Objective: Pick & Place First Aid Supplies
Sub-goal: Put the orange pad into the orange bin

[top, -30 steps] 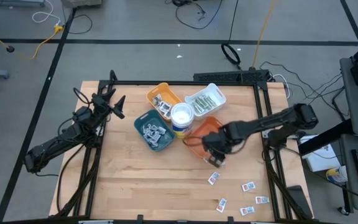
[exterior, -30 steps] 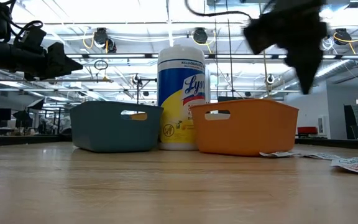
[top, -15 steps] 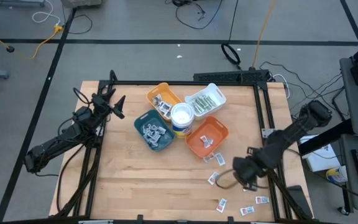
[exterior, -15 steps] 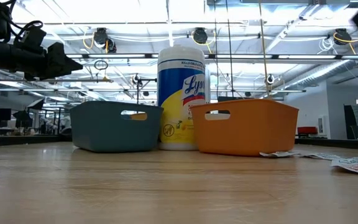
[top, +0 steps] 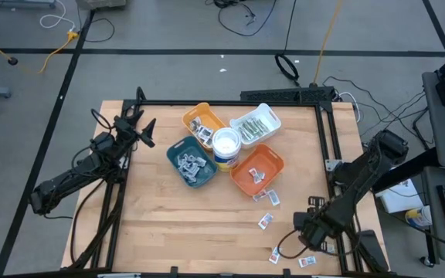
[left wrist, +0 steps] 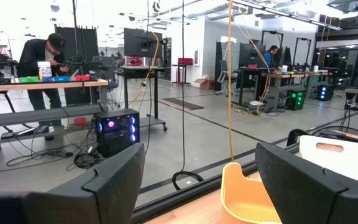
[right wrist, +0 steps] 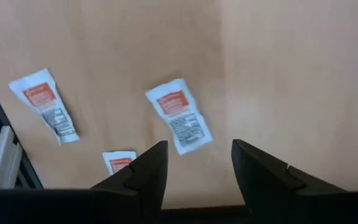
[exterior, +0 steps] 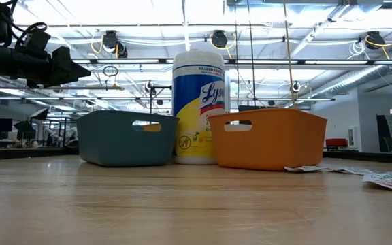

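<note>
Bright, even overhead light — ceiling lamps [exterior: 218,39] glare white in the low view, the near table [exterior: 182,211] is softly blurred, shadows stay faint throughout.

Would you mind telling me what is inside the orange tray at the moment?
From above, the orange tray holds a few small white packets on its floor. In the low view its wall hides the contents, so no exact count is possible.

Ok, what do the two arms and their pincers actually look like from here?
Both arms are dark, jointed and slim, with black cables looping along the links. The left pincer has two broad, flat, matte black fingers with angled tips. The right pincer has the same black, wedge-shaped fingers. No markings show.
</note>
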Controlling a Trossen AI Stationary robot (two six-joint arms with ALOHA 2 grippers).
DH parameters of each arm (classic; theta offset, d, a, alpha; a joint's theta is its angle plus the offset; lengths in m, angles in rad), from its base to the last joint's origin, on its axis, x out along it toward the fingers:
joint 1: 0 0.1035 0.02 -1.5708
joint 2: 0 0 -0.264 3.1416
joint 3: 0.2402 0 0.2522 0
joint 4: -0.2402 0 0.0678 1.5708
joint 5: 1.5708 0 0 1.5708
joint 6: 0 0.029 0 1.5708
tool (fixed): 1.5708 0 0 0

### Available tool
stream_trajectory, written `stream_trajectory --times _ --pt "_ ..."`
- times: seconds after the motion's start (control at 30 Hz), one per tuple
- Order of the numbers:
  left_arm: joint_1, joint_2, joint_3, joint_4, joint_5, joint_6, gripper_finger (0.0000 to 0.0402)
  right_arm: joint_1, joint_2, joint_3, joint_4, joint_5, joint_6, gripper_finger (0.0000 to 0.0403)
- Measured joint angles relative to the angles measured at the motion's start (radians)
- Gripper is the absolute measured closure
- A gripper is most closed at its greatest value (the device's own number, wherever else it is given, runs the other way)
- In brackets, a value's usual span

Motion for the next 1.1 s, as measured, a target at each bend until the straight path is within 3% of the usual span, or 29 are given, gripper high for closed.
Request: stream_trajectory --times 0.77,0.93,1.1 --pt "0.000 0.000 0.000 0.000 0.000 0.000 0.0094 0.000 0.249 0.003 0.166 -0.006 -0.107 0.0236" --pt "0.000 0.000 0.000 0.000 0.000 0.000 0.0094 -0.014 0.255 0.003 0.170 -0.015 -0.111 0.0277" --pt "0.000 0.000 0.000 0.000 0.000 0.000 0.0094 -0.020 0.256 0.003 0.174 -0.007 -0.147 0.0364"
